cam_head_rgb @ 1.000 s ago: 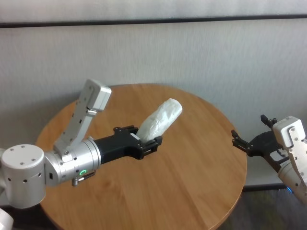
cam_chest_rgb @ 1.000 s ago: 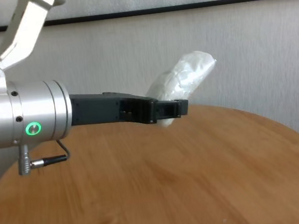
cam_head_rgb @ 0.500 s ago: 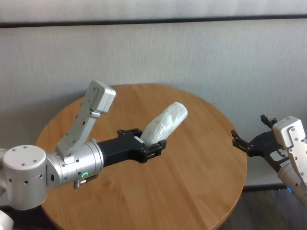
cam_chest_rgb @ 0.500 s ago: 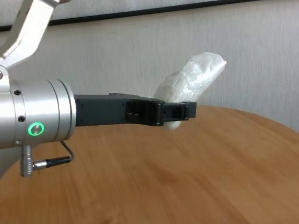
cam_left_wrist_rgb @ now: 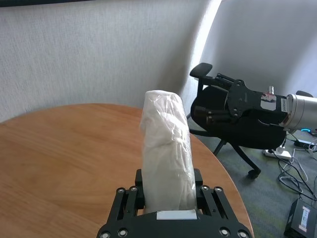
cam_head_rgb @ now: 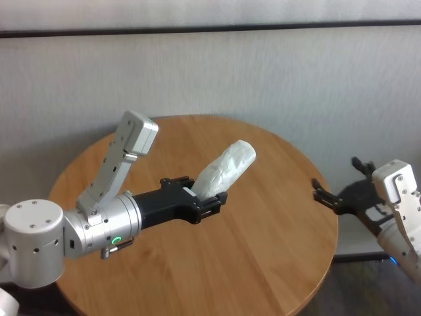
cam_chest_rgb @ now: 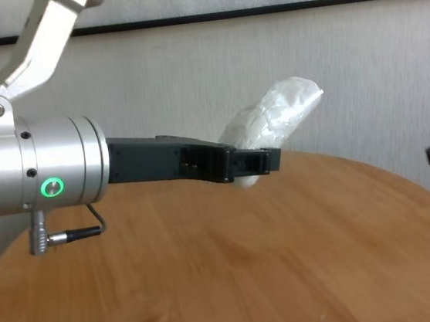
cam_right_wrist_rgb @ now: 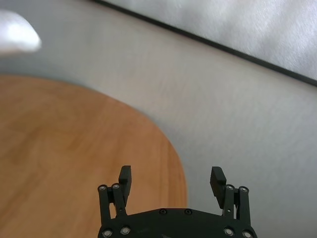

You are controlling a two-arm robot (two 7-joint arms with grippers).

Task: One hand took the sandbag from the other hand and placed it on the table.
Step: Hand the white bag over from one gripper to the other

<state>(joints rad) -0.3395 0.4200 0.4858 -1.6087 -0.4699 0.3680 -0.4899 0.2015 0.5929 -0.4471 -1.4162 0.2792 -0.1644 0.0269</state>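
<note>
My left gripper (cam_head_rgb: pixel 207 197), black with a silver wrist and green ring, is shut on the lower end of the white sandbag (cam_head_rgb: pixel 227 168) and holds it tilted up above the round wooden table (cam_head_rgb: pixel 263 250). The chest view shows the same gripper (cam_chest_rgb: pixel 258 160) and sandbag (cam_chest_rgb: pixel 279 111) well above the tabletop. In the left wrist view the sandbag (cam_left_wrist_rgb: pixel 166 144) stands up between the fingers. My right gripper (cam_head_rgb: pixel 335 194) is open and empty, just off the table's right edge, apart from the sandbag; its spread fingers (cam_right_wrist_rgb: pixel 125 176) show in the right wrist view.
A black office chair (cam_left_wrist_rgb: pixel 233 129) stands on the floor beyond the table's far right side, with cables (cam_left_wrist_rgb: pixel 297 163) and a small box on the floor. A grey wall runs behind the table. The tabletop (cam_chest_rgb: pixel 289 261) under the sandbag is bare.
My left gripper carried the sandbag a little to the right and forward, then held still. My right gripper has shifted slightly left toward the table edge, still open.
</note>
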